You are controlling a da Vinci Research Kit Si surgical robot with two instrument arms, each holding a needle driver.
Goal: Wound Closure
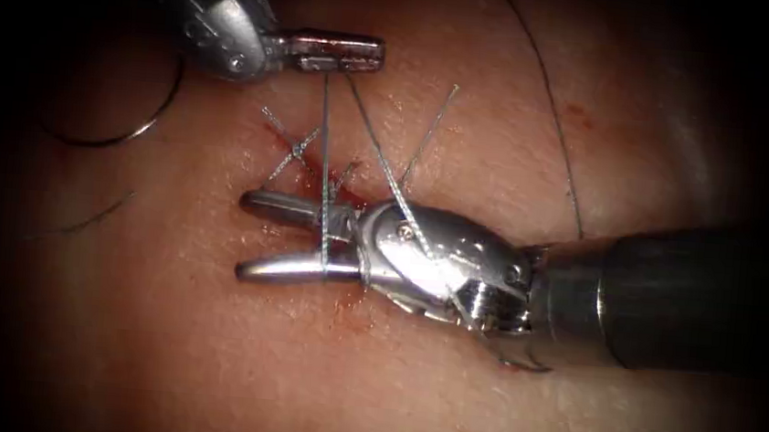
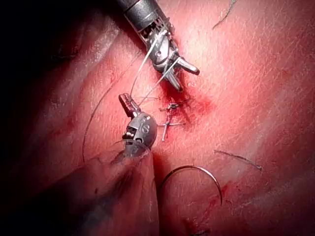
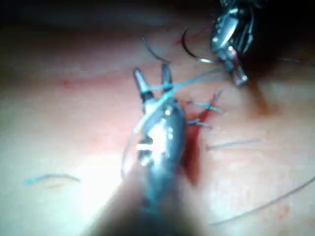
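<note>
Tissue (image 1: 208, 358) nearest me: pale pork surface, red fluid (image 1: 354, 313) spotted just below my right tool.

Right tool (image 1: 254, 238): comes in from the right, lying low across the cut (image 1: 337, 180). I see its jaws spread in a wide V, tips pointing left. They grip nothing. Thread (image 1: 324, 193) crosses over both open jaws and wraps around the tool's wrist. In the right wrist view the same tool (image 3: 153, 78) shows its two jaws apart with thread laid across them.

Cut: short red slit just above my right tool's upper jaw, stained with red fluid. Stitch ends (image 1: 293, 149) cross in an X at its left end; more cut ends stick up to the right of it.

Left tool (image 1: 374, 55): beyond the cut, toward the upper left, jaws pointing right. I see them pressed together on the thread, two strands running down from them to my right tool. The left wrist view shows this tool (image 2: 124, 100) clamped on the strand leading to the right tool (image 2: 187, 78).

Needle (image 1: 149, 120): free on the tissue left of the cut, near my left tool's wrist, held by neither tool and not in the tissue. In the left wrist view it (image 2: 197, 172) lies as an open arc.

Loose thread (image 1: 557, 120): long dark strand farthest off, curving down the right side.
</note>
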